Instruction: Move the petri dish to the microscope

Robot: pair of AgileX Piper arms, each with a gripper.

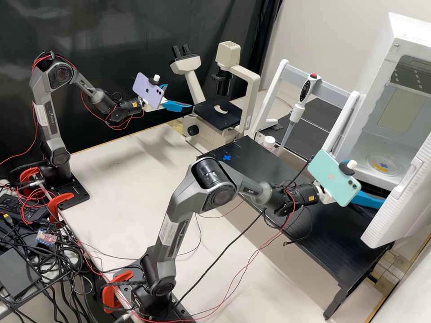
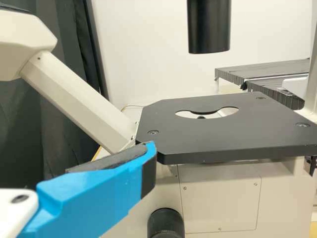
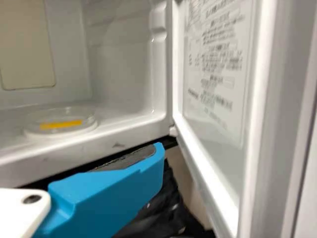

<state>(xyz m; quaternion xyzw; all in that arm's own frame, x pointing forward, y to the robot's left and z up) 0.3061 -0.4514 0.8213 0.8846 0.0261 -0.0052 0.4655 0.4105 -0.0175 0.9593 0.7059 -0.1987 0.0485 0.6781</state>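
Clear petri dish (image 1: 382, 166) lies flat inside cabinet (image 1: 411, 33), beige microscope (image 1: 226, 119) apart.

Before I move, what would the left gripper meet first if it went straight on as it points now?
Probably the black microscope stage, at its near corner; the left gripper points that way, though depth and height are unclear.

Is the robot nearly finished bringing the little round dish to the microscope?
Not nearly! The door is open, so that part looks done. The right gripper is near the doorway, jaws open, holding nothing. The dish sits inside the white cabinet. To do: grab it, then carry it to the black stage of the microscope.
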